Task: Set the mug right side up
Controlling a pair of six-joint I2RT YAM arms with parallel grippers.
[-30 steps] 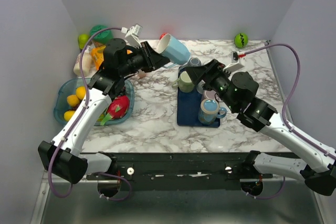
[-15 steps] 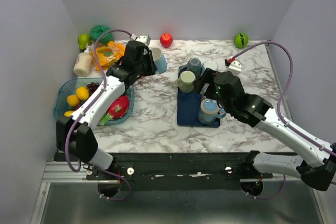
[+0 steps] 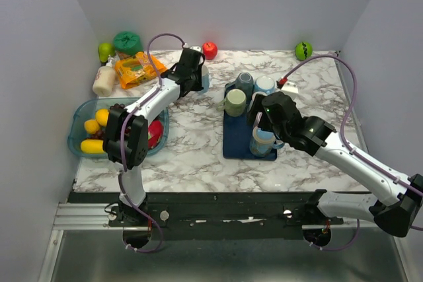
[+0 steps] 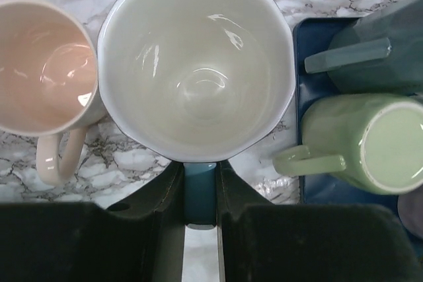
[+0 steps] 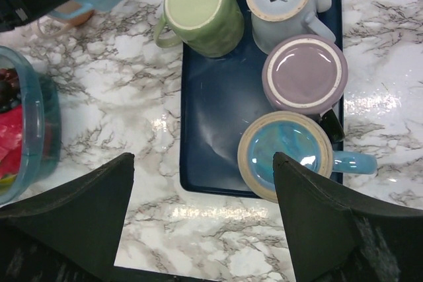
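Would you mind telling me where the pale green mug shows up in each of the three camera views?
Top external: the green mug stands at the left edge of the blue tray, toward the back.
Left wrist: right edge, middle height, on the tray.
Right wrist: top centre, at the tray's upper left corner.
Shared landmark: the blue tray.

My left arm (image 3: 149, 100) reaches long toward the back of the worktop (image 3: 198, 143). The left tool (image 4: 200, 176) slants downward, jaws drawn close, pinching the handle of the mug (image 4: 198, 64). My right arm (image 3: 344, 156) bends inward. The right tool (image 5: 201, 163) slants well off straight down, jaws spread wide, holding nothing.
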